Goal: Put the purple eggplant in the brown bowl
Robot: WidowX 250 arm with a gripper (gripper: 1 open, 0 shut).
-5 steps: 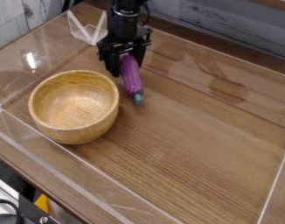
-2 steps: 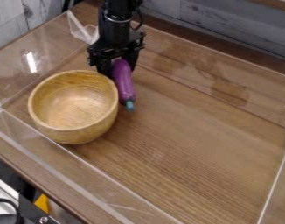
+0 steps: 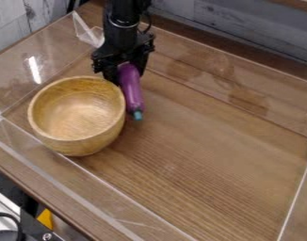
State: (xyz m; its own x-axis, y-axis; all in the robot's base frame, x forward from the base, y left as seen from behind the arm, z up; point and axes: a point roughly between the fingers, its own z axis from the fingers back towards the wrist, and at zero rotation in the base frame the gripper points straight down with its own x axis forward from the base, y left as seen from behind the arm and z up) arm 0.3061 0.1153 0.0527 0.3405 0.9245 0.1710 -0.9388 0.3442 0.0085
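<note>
Black all over, the tool [image 3: 122, 68] comes down from the top of the picture and has the purple eggplant [image 3: 131, 86] in its grip. It holds the eggplant near the top end. The eggplant is long, thin and shiny. It leans a little, with its blue-green tip [image 3: 138, 116] pointing down and toward the front.

Right beside the eggplant is the brown bowl [image 3: 75, 117]. The eggplant is at the bowl's right side in the picture, by the rim — not down inside the bowl. I can't tell if the eggplant and the rim touch. The bowl is big and round, made of wood, and yellow like honey on the inside. It stands the right way up on the tabletop [image 3: 213, 136], over at the left side of the picture.

The tabletop is brown wood too, with lines running through it. Farther out, at the back, there is a pale wall [image 3: 244, 30]. Near the top left, by the black arm [image 3: 123, 19], there is something see-through and shiny, but it is too blurry to name. Down in the bottom left corner, past the edge of the tabletop, are a black cable [image 3: 8, 219] and a small yellow thing [image 3: 44, 218].
</note>
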